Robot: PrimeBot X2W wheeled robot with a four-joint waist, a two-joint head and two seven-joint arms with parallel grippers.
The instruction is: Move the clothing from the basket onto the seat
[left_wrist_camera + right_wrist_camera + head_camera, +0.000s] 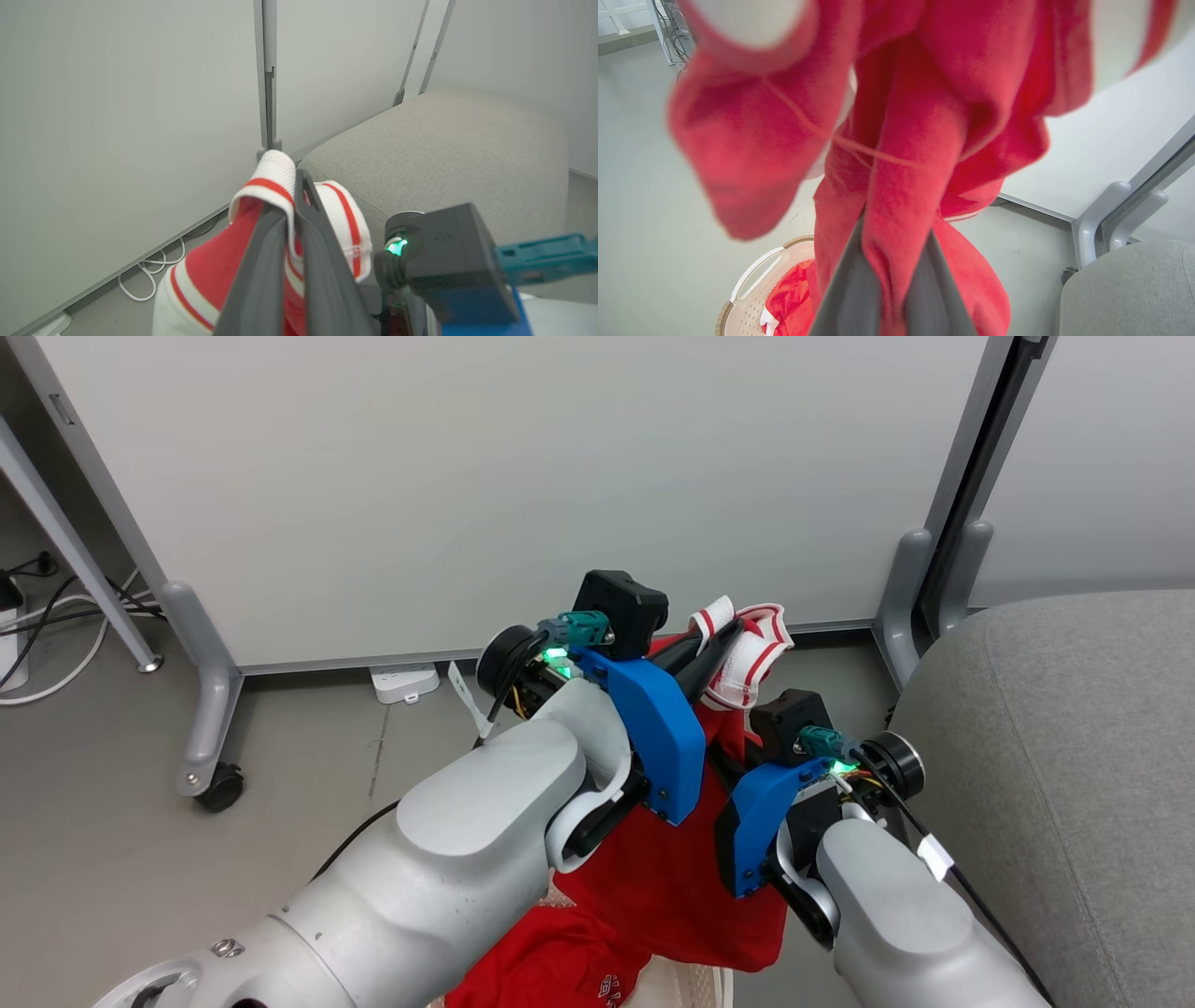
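Since the seat [1055, 756] lies off to the right of both grippers, on the far side of the right gripper [896, 233] as reckoned from the left gripper [292, 200], the coming move is, in my judgement, a sideways carry to the right, not more lifting. The right arm is the nearer of the two to the grey cushion.

The left gripper's jaws are almost closed, pinching the white striped trim [275, 179] of the lifted garment [653, 887]. The right gripper, lower and just to the right of the left one, is clamped on a fold of the red cloth, with no more than the fabric's thickness between its fingers. The garment's long axis runs from the left fingertips down past the right gripper, and the loose bulk hangs beneath both.

From the left wrist, the seat's broad top shows ahead and to the right of the fingers, beyond the trim. That view gives nothing of what hangs below. The right wrist view supplies that. Beneath and to the left of its fingers sits the basket [747, 305], with the second garment [789, 294] inside. Whether the hanging hem clears the rim I cannot tell.
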